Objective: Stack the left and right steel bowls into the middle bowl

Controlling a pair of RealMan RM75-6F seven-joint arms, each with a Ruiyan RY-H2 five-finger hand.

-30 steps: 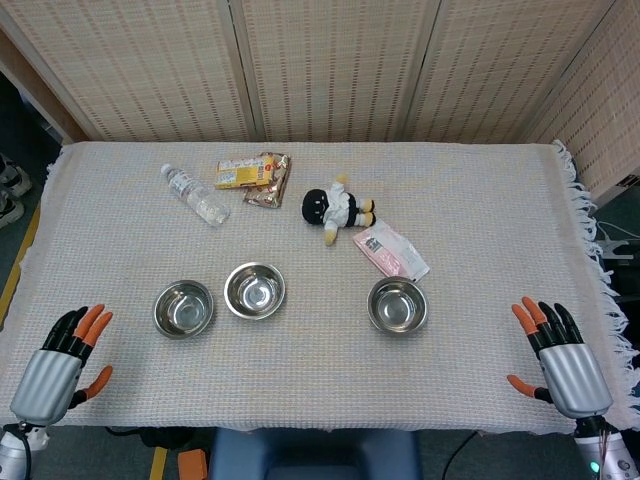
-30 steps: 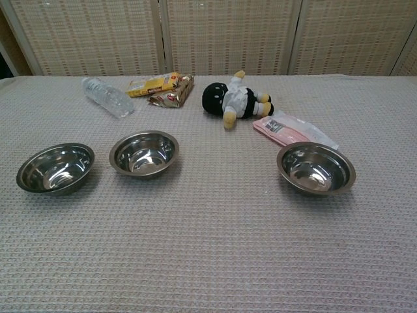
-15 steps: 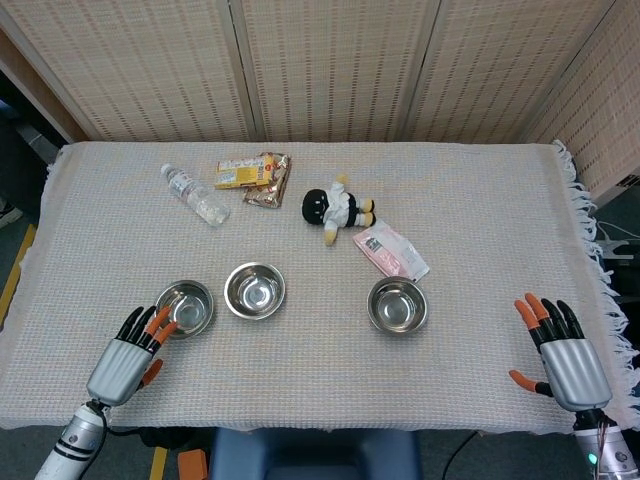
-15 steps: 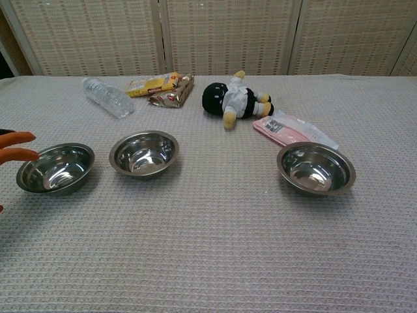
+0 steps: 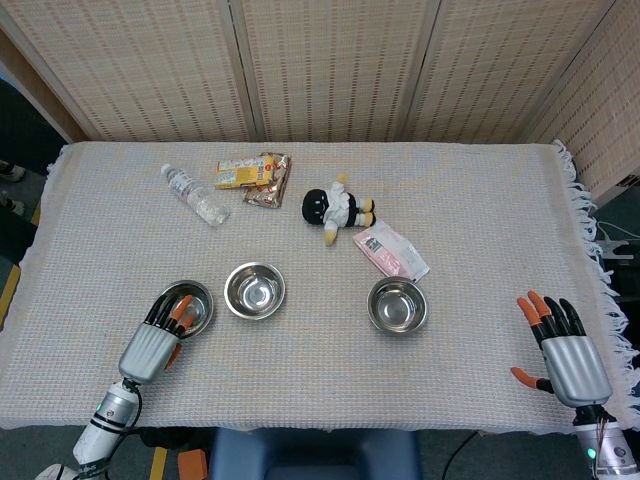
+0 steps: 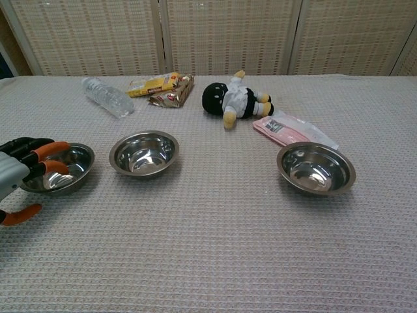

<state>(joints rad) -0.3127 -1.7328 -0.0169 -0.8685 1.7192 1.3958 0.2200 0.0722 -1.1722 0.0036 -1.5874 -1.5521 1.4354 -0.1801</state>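
Three steel bowls stand in a row on the cloth: the left bowl (image 5: 193, 300) (image 6: 65, 171), the middle bowl (image 5: 254, 290) (image 6: 144, 153) and the right bowl (image 5: 397, 304) (image 6: 316, 168). My left hand (image 5: 160, 338) (image 6: 23, 171) hovers over the near rim of the left bowl, fingers (image 6: 51, 150) spread above its hollow and thumb below the rim, holding nothing. My right hand (image 5: 560, 348) stays by the table's right front corner, fingers apart and empty, well away from the right bowl.
At the back lie a plastic bottle (image 5: 194, 194), snack packets (image 5: 254, 176), a black and white plush doll (image 5: 336, 209) and a pink packet (image 5: 390, 251) just behind the right bowl. The table's fringed right edge (image 5: 600, 270) is close to my right hand.
My left hand has moved in from the left front corner to the left bowl, and its fingers now reach over the rim. The right hand has barely shifted. The bowls have not moved.
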